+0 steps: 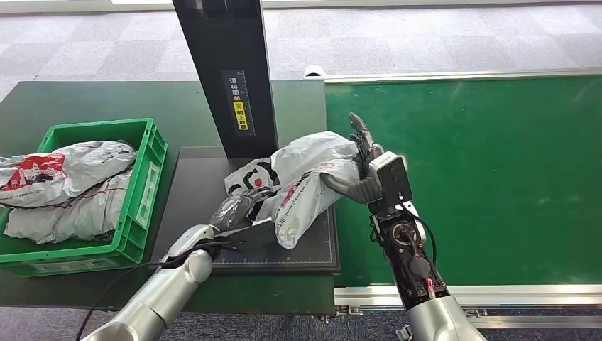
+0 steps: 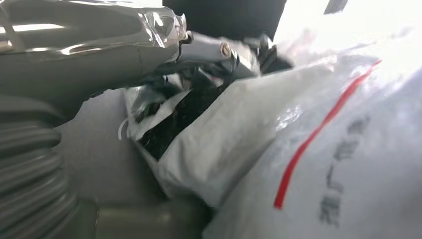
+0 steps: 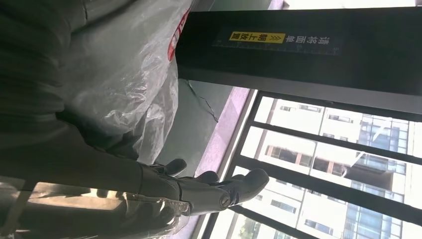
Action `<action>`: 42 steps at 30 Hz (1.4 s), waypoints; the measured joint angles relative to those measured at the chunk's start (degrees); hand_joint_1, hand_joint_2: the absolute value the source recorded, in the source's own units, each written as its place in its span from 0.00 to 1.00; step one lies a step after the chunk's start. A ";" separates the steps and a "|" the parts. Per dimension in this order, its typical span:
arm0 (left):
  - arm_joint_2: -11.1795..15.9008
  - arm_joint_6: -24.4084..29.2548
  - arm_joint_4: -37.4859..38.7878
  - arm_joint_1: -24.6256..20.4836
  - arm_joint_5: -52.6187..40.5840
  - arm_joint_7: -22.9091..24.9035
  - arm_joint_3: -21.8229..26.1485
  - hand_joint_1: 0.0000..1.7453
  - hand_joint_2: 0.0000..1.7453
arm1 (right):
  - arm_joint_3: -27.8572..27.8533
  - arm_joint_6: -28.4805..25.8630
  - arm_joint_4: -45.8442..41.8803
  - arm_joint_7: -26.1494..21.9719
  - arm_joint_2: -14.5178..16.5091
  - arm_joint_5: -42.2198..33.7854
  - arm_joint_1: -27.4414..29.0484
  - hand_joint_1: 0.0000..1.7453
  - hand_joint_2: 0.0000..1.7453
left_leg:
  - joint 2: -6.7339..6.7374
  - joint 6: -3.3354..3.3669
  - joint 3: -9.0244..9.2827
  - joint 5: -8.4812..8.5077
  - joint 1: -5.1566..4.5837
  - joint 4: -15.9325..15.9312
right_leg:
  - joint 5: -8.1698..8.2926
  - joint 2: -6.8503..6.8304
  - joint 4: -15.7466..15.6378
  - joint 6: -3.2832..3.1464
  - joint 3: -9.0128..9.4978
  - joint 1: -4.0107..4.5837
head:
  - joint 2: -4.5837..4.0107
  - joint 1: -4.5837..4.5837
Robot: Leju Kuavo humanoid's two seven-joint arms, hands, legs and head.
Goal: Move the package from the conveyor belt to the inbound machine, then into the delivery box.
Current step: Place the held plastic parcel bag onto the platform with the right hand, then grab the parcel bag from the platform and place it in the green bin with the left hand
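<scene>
The left hand grips and the open right hand touches the white package (image 1: 305,186) (grey print unreadable) on the inbound machine (image 1: 298,250): right hand (image 1: 360,170) far side, left hand (image 1: 234,212) near-left; the column's yellow label (image 1: 241,115) is illegible.

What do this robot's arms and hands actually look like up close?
The left arm is a smooth silver tube. The right forearm is open black framework with round fittings, thin cables and a small red part, topped by a pale grey box. The right hand has dark grey fingers. A black cable runs along the left arm, and clear plastic film wraps the left hand.
</scene>
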 joint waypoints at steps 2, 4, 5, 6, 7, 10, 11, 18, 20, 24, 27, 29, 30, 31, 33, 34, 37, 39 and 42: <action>-0.02 0.60 -0.57 0.21 1.37 -0.97 0.76 1.00 1.00 | 0.00 0.01 -0.13 0.05 -0.01 0.03 0.01 0.00 1.00 | 0.00 0.00 0.00 0.00 0.00 0.00 | 0.00 0.00 0.00 0.00 -0.01 0.00 | 0.00 0.00; -0.07 1.42 -1.51 0.68 2.94 -2.20 1.71 1.00 1.00 | 0.00 0.07 -0.20 0.19 -0.02 0.07 0.00 0.00 1.00 | 0.00 0.00 -0.01 -0.01 0.00 0.00 | 0.00 0.01 0.00 0.00 -0.02 0.00 | 0.00 0.00; -0.11 1.92 -2.10 0.99 3.85 -2.91 2.26 1.00 1.00 | 0.00 0.12 -0.20 0.31 -0.02 0.10 0.00 0.00 1.00 | 0.00 0.00 -0.02 -0.01 0.00 0.00 | 0.00 0.01 0.00 0.00 -0.03 0.00 | 0.00 0.00; -0.17 2.40 -2.69 1.32 4.83 -3.62 2.82 1.00 1.00 | 0.00 0.18 -0.20 0.48 -0.02 0.17 0.00 0.00 1.00 | 0.01 0.00 -0.02 -0.01 0.00 0.00 | 0.00 0.01 0.00 0.00 -0.04 0.00 | 0.00 0.00; -0.26 2.84 -3.36 1.65 5.87 -4.30 3.44 1.00 1.00 | 0.00 0.25 -0.20 0.69 -0.02 0.27 0.00 0.00 1.00 | 0.01 0.00 -0.03 -0.01 0.00 0.00 | -0.01 0.01 0.00 0.00 -0.05 0.00 | -0.01 0.00; -0.48 3.39 -5.09 2.38 7.87 -5.49 5.02 1.00 1.00 | 0.01 0.34 -0.19 1.13 -0.02 0.56 -0.02 0.00 1.00 | 0.01 0.00 -0.05 -0.01 0.00 0.00 | -0.01 0.00 0.00 0.00 -0.06 0.00 | -0.01 0.00; -0.52 3.41 -5.54 2.53 8.05 -5.63 5.38 1.00 1.00 | 0.01 0.36 -0.19 1.16 -0.02 0.60 -0.03 0.00 1.00 | 0.01 0.00 -0.05 -0.01 0.00 0.00 | -0.01 0.00 0.00 0.00 -0.06 0.00 | 0.00 0.00; -0.74 3.44 -7.16 3.18 8.18 -5.83 6.53 1.00 1.00 | 0.02 0.40 -0.18 1.19 -0.02 0.63 -0.05 0.00 1.00 | 0.00 0.00 -0.05 -0.01 0.00 0.00 | 0.00 0.01 0.00 0.00 -0.06 0.00 | 0.00 0.00; -0.75 3.44 -7.31 3.22 8.18 -5.83 6.64 1.00 1.00 | 0.02 0.44 -0.18 1.19 -0.02 0.63 -0.05 0.00 1.00 | 0.00 0.00 -0.05 -0.01 0.00 0.00 | 0.00 0.01 0.00 0.00 -0.06 0.00 | -0.01 0.00; -0.80 3.43 -7.39 3.27 8.18 -5.83 6.93 1.00 1.00 | 0.02 0.52 -0.18 1.19 -0.02 0.63 -0.05 0.00 1.00 | 0.01 0.00 -0.05 -0.01 0.00 0.00 | -0.01 0.01 0.00 0.00 -0.06 0.00 | -0.01 0.00; -0.86 3.45 -7.47 3.33 9.10 -6.15 7.12 1.00 1.00 | 0.02 0.57 -0.14 1.19 -0.02 0.64 -0.11 0.00 1.00 | 0.00 0.00 -0.05 -0.01 0.00 0.00 | 0.00 0.01 0.00 0.00 -0.06 0.00 | -0.01 0.00; -0.99 3.63 -7.75 3.46 10.80 -6.95 7.45 1.00 1.00 | 0.02 0.60 0.00 1.19 -0.02 0.66 -0.23 0.00 1.00 | 0.01 0.00 -0.05 -0.01 0.00 0.00 | 0.00 0.01 0.00 0.00 -0.06 0.00 | 0.00 0.00; -1.08 3.87 -8.02 3.56 11.79 -7.55 7.71 1.00 1.00 | 0.02 0.61 0.10 1.20 -0.02 0.68 -0.30 0.00 1.00 | 0.00 0.00 -0.05 -0.01 0.00 0.00 | 0.00 0.01 0.00 0.00 -0.06 0.00 | 0.00 0.00; -1.17 4.32 -8.42 3.71 12.90 -8.38 8.03 1.00 1.00 | 0.02 0.62 0.21 1.20 -0.02 0.72 -0.35 0.00 1.00 | 0.00 0.00 -0.05 -0.01 0.00 0.00 | 0.00 0.01 0.00 0.00 -0.06 0.00 | 0.00 0.00; -1.42 5.73 -9.56 4.13 15.42 -10.63 8.82 1.00 1.00 | 0.02 0.65 0.44 1.21 -0.02 0.79 -0.40 0.00 1.00 | 0.01 0.00 -0.05 -0.01 0.00 0.00 | 0.00 0.01 0.00 0.00 -0.07 0.00 | 0.00 0.00; -1.58 6.70 -10.33 4.39 16.84 -11.94 9.27 1.00 1.00 | 0.02 0.66 0.55 1.21 -0.02 0.81 -0.42 0.00 1.00 | 0.01 0.00 -0.05 -0.01 0.00 0.00 | 0.00 0.01 0.00 0.00 -0.07 0.00 | 0.00 0.00; -2.21 11.15 -13.40 5.25 20.94 -15.55 10.81 1.00 1.00 | 0.02 0.66 0.76 1.21 -0.03 0.90 -0.39 0.00 1.00 | 0.00 0.00 -0.06 -0.01 0.00 0.00 | -0.01 0.02 0.00 0.00 -0.08 0.00 | 0.00 0.00; -2.43 17.62 -16.69 6.26 23.93 -18.30 11.86 1.00 1.00 | 0.06 0.77 0.84 1.29 -0.05 1.33 -0.31 0.00 1.00 | 0.04 0.00 -0.08 -0.01 0.01 0.00 | 0.00 0.06 0.00 0.00 -0.11 0.01 | 0.00 0.00; -1.98 34.16 -25.50 7.79 31.25 -22.18 13.19 1.00 1.00 | 0.34 1.53 1.29 1.90 -0.27 3.23 -0.22 0.00 1.00 | 0.09 0.00 -0.12 -0.02 0.02 -0.01 | -0.01 0.14 0.00 0.00 -0.16 0.02 | 0.00 -0.01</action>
